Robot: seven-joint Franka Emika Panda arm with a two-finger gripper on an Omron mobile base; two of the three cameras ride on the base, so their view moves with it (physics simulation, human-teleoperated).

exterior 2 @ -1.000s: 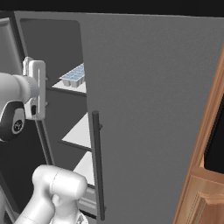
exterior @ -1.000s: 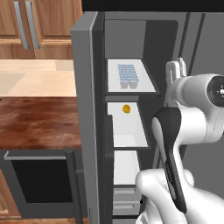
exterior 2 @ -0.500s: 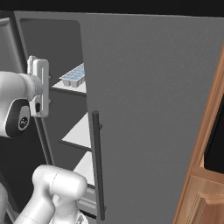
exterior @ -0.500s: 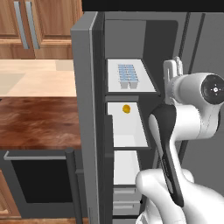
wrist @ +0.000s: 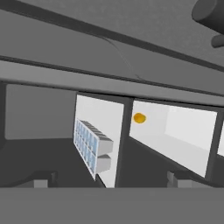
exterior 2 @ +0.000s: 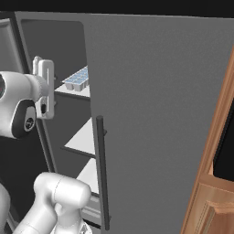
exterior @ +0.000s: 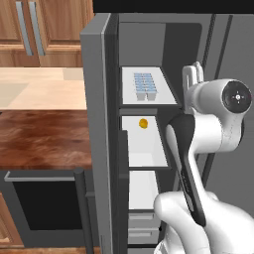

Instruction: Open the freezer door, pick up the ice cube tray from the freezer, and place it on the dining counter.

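With the freezer door swung wide, the empty, wide-open end effector right of frame centre should straddle the ice cube tray squarely across its short sides.

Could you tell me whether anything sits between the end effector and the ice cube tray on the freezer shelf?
Nothing visible does. The open end effector faces the ice cube tray, which stands alone on its white shelf. The small orange item lies one shelf below, off the path.
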